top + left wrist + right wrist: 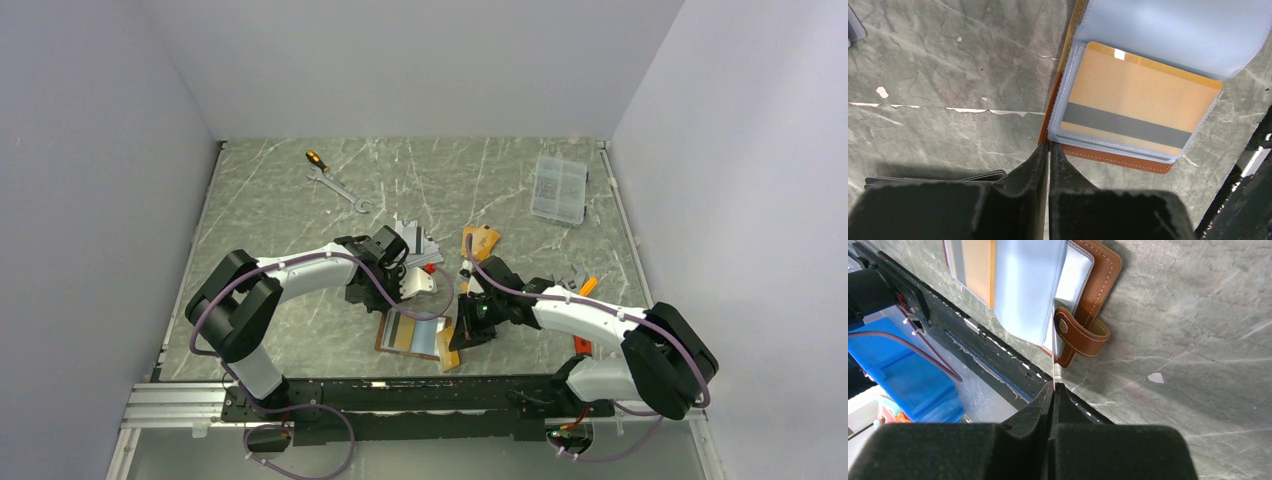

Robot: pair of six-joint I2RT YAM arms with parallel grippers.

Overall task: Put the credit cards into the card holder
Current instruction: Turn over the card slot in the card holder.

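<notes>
Green marbled tabletop (270, 200): tan leather card holder (1118, 158) open, gold-orange striped credit card (1143, 100) sleeved; your right gripper (1053, 387) pinches a gold-orange card (1028, 290), left gripper (1049, 150) nearly closed, empty; slide the held card into the holder next.

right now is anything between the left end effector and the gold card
Only the clear sleeve holding the gold card in the card holder; the next sleeve page arches above it, lifted clear of the left end effector.
</notes>
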